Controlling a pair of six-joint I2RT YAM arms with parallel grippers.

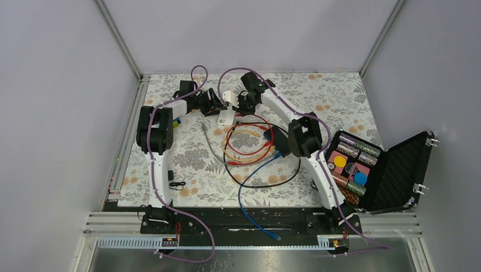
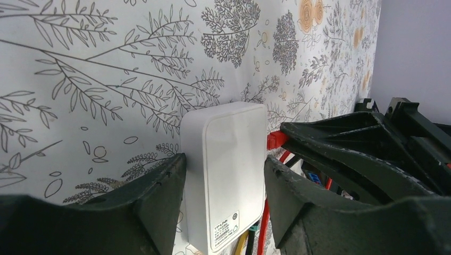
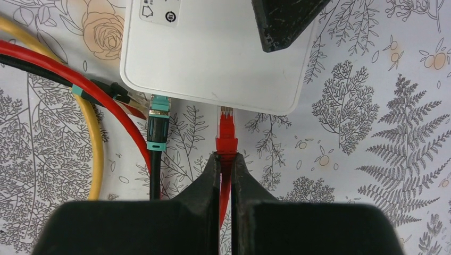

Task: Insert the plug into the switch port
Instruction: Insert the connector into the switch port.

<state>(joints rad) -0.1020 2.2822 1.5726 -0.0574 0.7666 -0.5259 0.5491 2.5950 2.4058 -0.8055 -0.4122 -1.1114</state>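
Red-booted with a clear nose, the plug (image 3: 227, 133) sits pinched by its tail between the closed fingers of the right gripper (image 3: 226, 156). Its long axis runs straight on from those fingers, and its tip meets the edge of the white box (image 3: 213, 48). Whether the nose is seated in that box or only at a socket mouth cannot be told. A teal-collared plug (image 3: 158, 125) sits in the same edge just to its left. The left gripper (image 2: 223, 170) straddles the white box, one finger on each long side, but whether it actually presses cannot be told. The switch port belongs to the white box, while the black box (image 1: 270, 140) with the blue edge lies on the tabletop (image 3: 372, 159) to the near right of the white box. It sits among the coiled cables, just beside the right arm's elbow, and its sockets do not show. So the plug seems aimed at the right box. If not yet seated, it only has to go straight on along its own axis into the white box. The right arm is the nearer one and already holds the plug.
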